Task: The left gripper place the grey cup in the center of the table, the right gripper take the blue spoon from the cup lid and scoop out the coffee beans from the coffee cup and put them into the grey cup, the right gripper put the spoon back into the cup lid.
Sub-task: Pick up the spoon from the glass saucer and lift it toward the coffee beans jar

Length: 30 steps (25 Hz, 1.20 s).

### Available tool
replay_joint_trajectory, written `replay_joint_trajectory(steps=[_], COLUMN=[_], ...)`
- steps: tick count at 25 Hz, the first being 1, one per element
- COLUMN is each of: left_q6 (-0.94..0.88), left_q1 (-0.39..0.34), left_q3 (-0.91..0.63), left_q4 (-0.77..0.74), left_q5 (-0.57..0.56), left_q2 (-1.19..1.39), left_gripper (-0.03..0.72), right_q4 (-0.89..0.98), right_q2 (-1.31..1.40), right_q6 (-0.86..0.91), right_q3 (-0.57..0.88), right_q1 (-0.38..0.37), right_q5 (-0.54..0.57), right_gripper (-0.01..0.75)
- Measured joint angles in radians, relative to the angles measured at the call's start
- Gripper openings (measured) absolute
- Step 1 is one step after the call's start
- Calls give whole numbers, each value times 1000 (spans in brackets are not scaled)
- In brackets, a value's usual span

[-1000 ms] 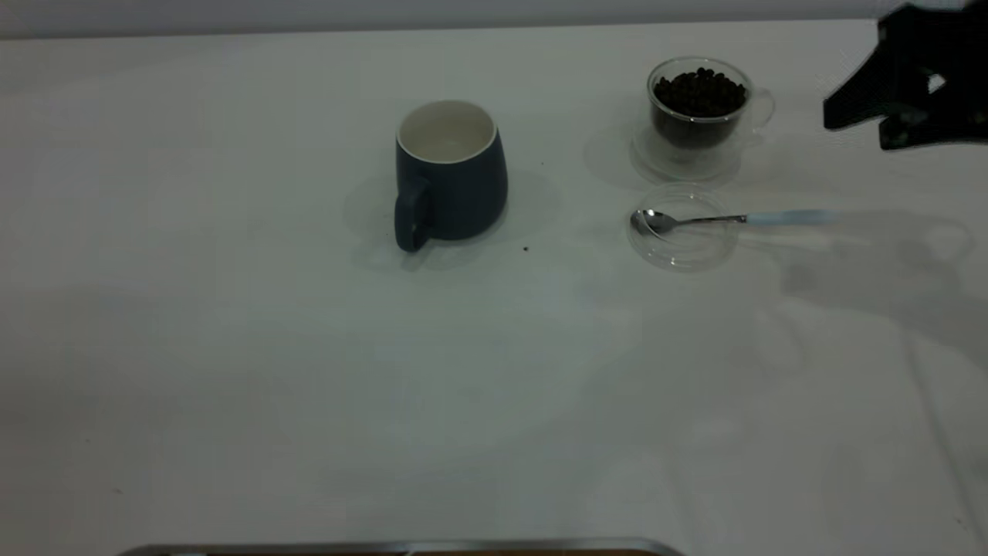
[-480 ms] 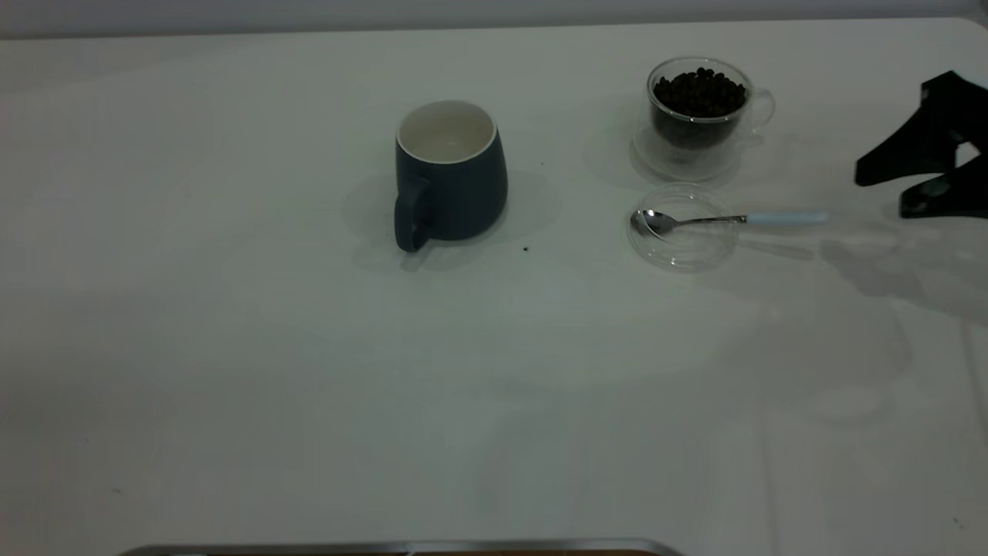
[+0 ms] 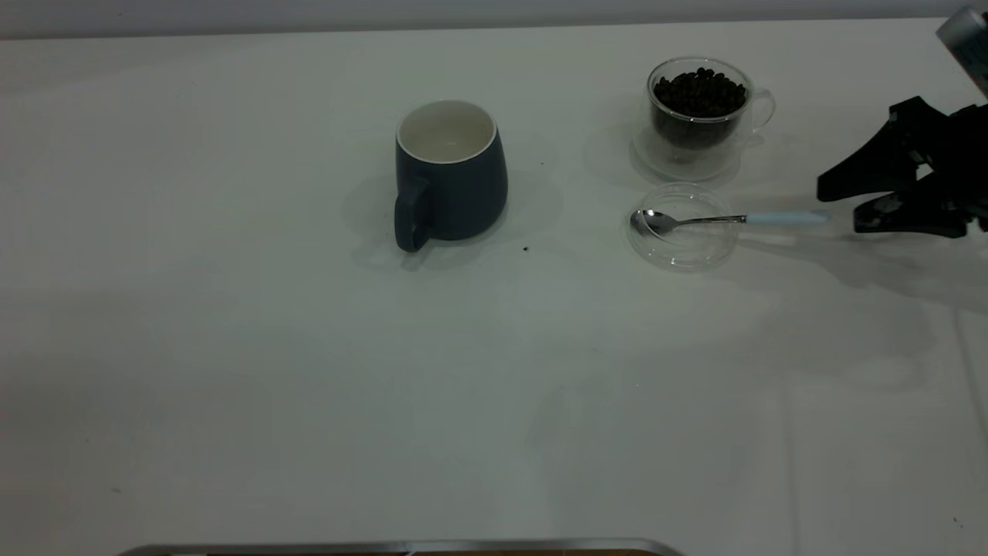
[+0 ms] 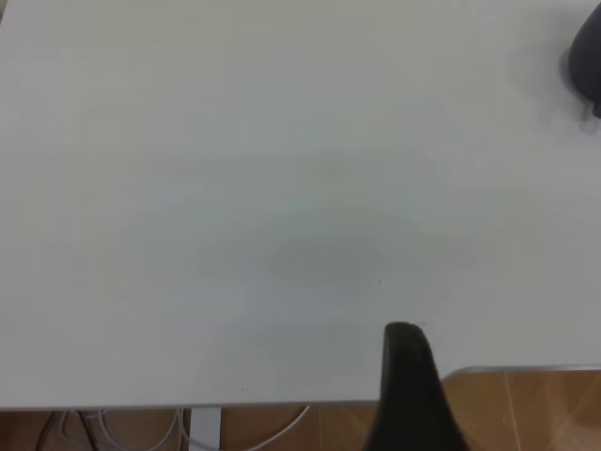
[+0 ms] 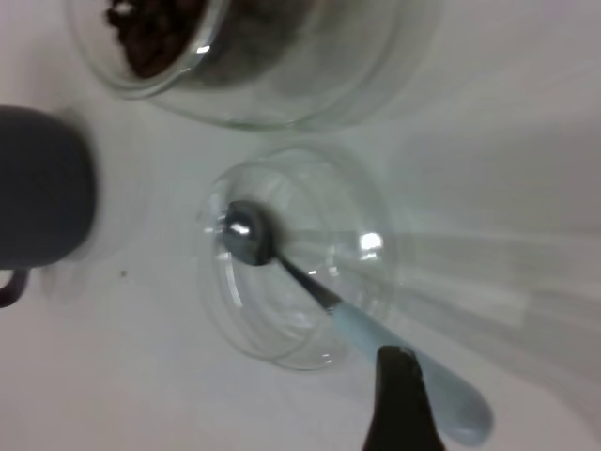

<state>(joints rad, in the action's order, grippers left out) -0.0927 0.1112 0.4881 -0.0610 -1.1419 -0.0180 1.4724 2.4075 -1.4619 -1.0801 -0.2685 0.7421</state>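
Beside the spread fingers of the right gripper (image 3: pixel 837 207) — shiny blue spoon (image 3: pixel 725 219), pale-handled, across the cup lid (image 3: pixel 682 249).

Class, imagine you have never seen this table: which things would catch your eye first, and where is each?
The grey cup stands out, dark and upright near the middle of the table. Toward the far right sits the coffee cup, full of coffee beans. In front of it the blue spoon lies with its bowl in the cup lid, and the right gripper, jaws open, is at its handle's tip.
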Motion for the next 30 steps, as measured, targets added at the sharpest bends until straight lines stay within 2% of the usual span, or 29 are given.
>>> replay_joint_trajectory(steps=[10, 17, 30], left_q6=[-1, -1, -1], left_q1=[0, 0, 0], left_q3=[0, 0, 0], left_q4=[0, 0, 0], left_q5=[0, 0, 0], left_q2=[0, 0, 0], left_gripper=[567, 567, 567], right_q4=[37, 112, 178], right_q2=[62, 103, 119], right_q6=[-9, -65, -109], right_q3=[-12, -17, -18], right_q1=[0, 1, 56], right_q5=[36, 102, 119], right_gripper=[571, 571, 571])
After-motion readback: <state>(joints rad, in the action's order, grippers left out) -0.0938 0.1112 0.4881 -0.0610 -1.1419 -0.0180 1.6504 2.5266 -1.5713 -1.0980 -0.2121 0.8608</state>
